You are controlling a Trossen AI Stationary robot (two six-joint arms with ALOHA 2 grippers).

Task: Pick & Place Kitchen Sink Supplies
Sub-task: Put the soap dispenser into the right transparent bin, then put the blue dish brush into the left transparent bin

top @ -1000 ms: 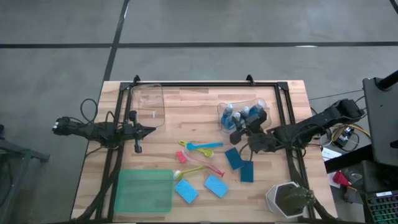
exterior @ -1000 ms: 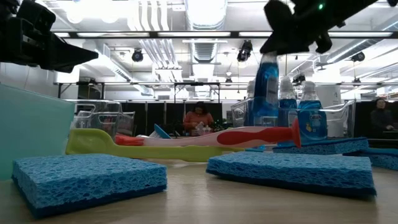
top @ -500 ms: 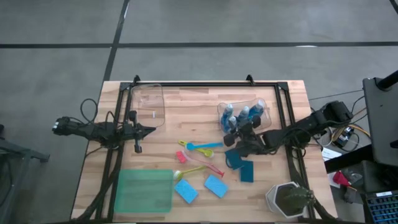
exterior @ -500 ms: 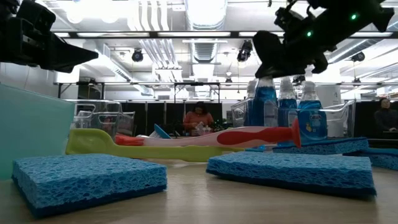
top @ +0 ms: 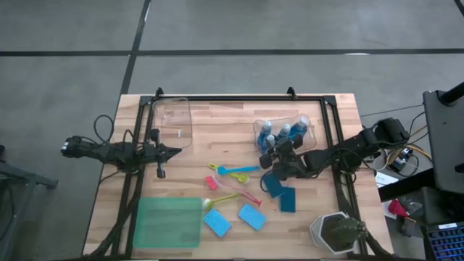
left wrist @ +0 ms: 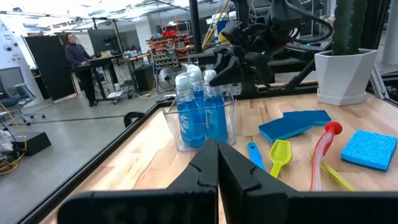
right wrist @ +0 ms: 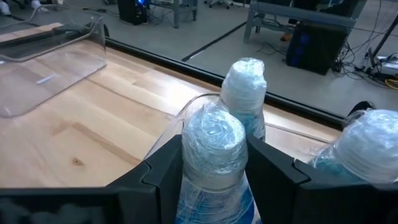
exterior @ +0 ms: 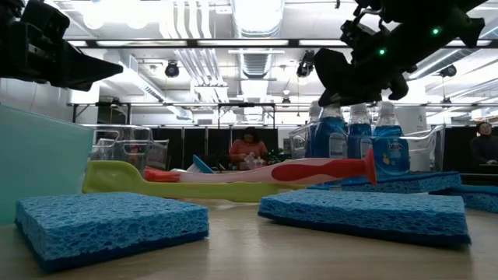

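My right gripper is shut on a small blue bottle with a pale wrapped cap. It holds the bottle at the near left end of a clear bin, where other blue bottles stand upright. Blue and teal sponges lie flat just near of the bin, and two more lie farther toward the near edge. Thin blue, yellow-green and pink brushes lie at the table's middle. My left gripper hovers shut over the table's left part. My right gripper pinches the bottle just under its wrapped cap, one finger on each side. The fingers come from the table's right, slanting down. The bottle stands upright, level with the other bottles in the bin; a pink brush hides its base.
An empty clear bin sits at the far left and a green tray at the near left. A white faceted pot with a plant stands at the near right corner. Black frame rails border the table.
My right gripper has come down and shifted toward the table's left, still shut on the bottle. The bottle, held high above the others a second ago, now stands level with them in the clear bin.
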